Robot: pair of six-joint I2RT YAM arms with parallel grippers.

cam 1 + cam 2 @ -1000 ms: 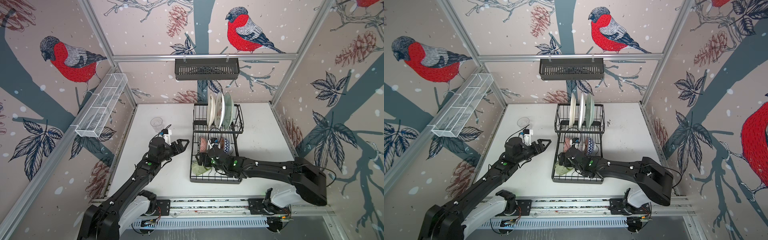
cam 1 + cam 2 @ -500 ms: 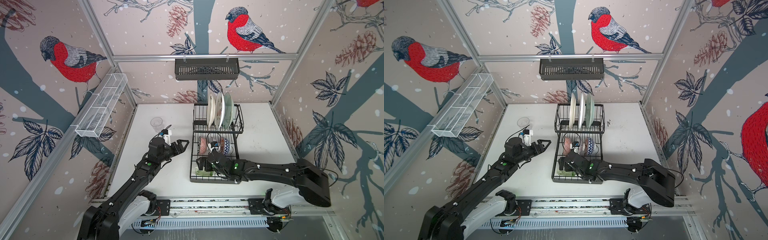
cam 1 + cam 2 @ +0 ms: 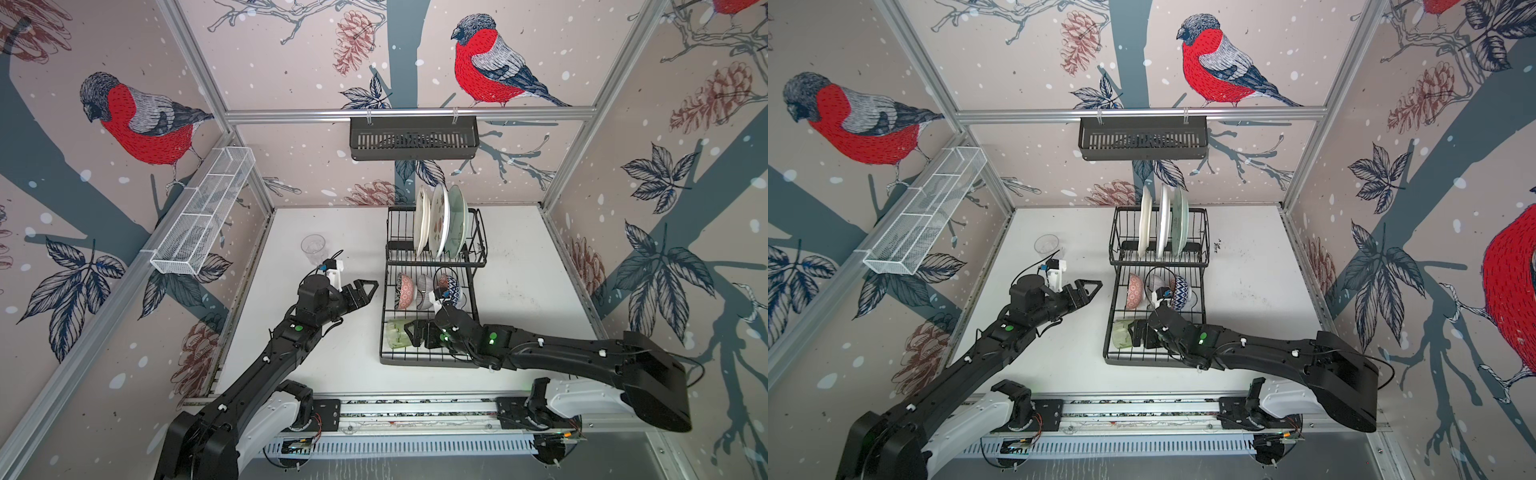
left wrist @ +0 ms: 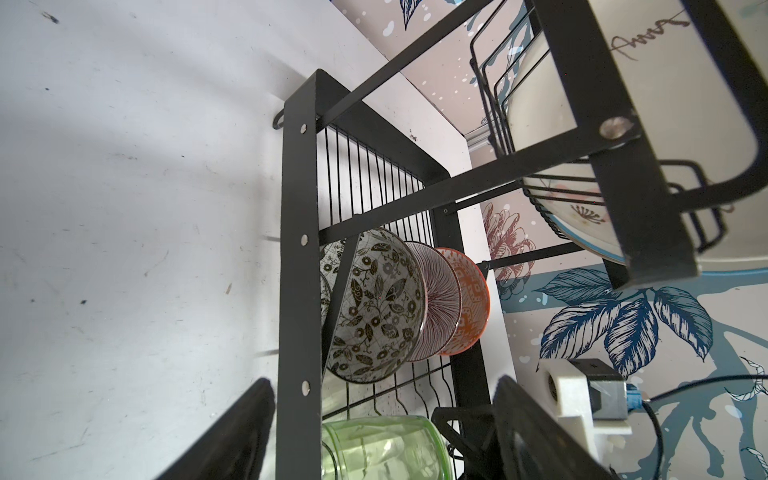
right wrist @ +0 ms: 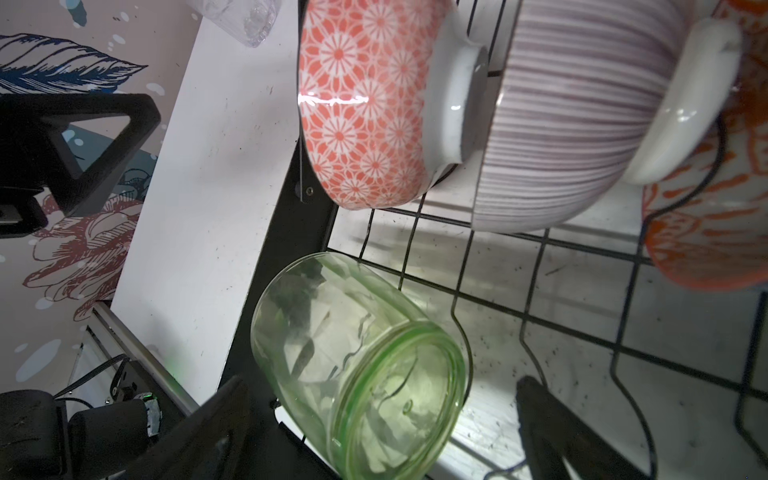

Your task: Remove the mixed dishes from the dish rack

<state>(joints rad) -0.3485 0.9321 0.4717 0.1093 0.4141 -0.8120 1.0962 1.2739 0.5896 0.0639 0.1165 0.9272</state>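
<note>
The green glass tumbler (image 3: 394,335) lies on its side in the flat tray of the black wire dish rack (image 3: 424,362). The right gripper (image 3: 411,334), jaws wide open and empty, straddles its near end: this is the grasp step. The left gripper (image 3: 362,293) hovers open and empty beside the rack. Next, I judge: close gently, lift over the wires.

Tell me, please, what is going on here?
The right gripper reaches into the dish rack, jaws open around the green tumbler lying on its side. The left gripper hovers open and empty beside the rack. Three plates and three bowls sit racked; a clear tumbler stands on the table.
</note>
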